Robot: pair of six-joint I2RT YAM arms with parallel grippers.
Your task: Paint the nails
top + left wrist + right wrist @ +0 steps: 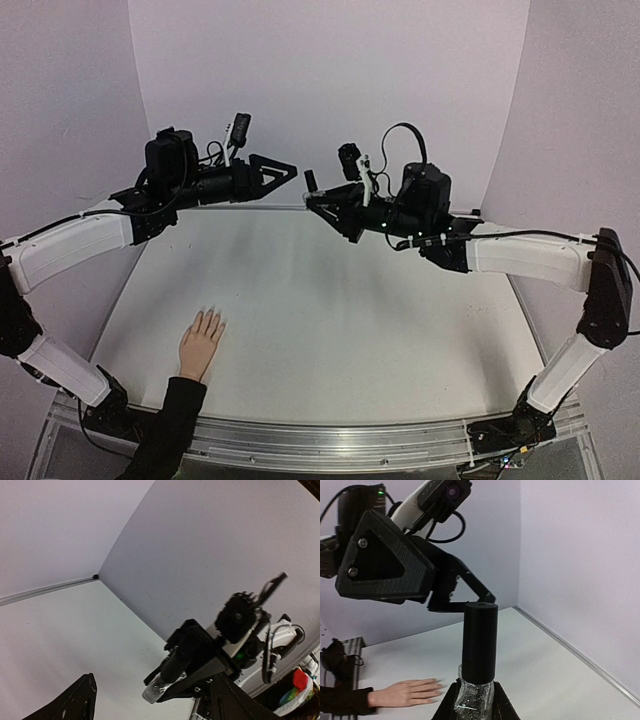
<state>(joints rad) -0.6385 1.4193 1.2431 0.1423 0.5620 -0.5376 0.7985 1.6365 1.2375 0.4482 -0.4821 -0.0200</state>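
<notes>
in the upper middle of the top view, the left gripper [283, 176] hangs above the white table [380, 310] with its two black fingers spread wide and nothing between them, its tips pointing at the right gripper [316, 204] just to its right. the right gripper's fingers are clamped on the glass body of a small clear bottle with a tall black cap [479, 642], held upright. the nails [210, 314] tip the pale peach mannequin hand with a black sleeve [200, 346], which lies flat at the table's lower left, well apart from both grippers.
</notes>
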